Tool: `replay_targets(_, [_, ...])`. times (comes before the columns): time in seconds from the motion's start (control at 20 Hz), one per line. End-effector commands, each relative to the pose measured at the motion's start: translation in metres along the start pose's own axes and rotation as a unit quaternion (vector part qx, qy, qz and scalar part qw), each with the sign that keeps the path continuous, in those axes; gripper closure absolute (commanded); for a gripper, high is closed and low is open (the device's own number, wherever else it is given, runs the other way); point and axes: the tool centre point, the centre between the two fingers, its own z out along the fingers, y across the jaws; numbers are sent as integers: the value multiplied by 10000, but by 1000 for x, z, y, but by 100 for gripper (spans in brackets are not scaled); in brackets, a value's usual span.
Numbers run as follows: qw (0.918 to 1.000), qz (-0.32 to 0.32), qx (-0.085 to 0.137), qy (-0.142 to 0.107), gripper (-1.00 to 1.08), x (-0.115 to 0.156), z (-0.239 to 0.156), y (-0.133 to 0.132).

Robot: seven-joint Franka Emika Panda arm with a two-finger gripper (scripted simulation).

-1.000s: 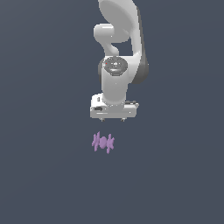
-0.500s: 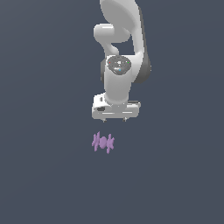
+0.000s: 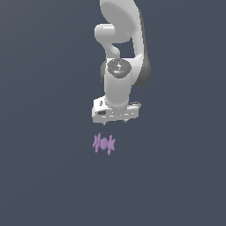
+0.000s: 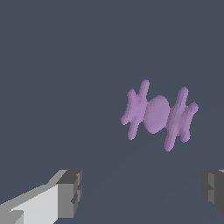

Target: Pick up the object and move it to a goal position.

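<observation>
The object is a small light-purple spiky thing with star-like prongs at both ends and a round middle. It lies on the dark grey floor below the white arm. It also shows in the wrist view, beyond the fingertips and apart from them. My gripper hangs above the object and slightly toward the exterior view's right, not touching it. In the wrist view the gripper is open and empty, with one dark pad and the other set wide apart.
A plain dark grey surface fills the scene. The white arm rises above the gripper.
The arm and gripper have dropped a little toward the object. The object has not moved.
</observation>
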Motion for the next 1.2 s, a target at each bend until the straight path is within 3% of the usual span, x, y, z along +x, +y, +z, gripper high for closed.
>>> replay_targets(0.0, [9998,-193,-5,0,-92,1,3,2])
replay_targets(0.3, [9966,-827,-16,2,-92,6,11,8])
replay_targets(0.55, [9892,-1468,-23,5,-92,10,19,14])
replay_targets(0.85, [9748,-2229,-26,13,-92,16,30,21])
replay_targets(1.15, [9547,-2974,-23,26,-92,21,40,28])
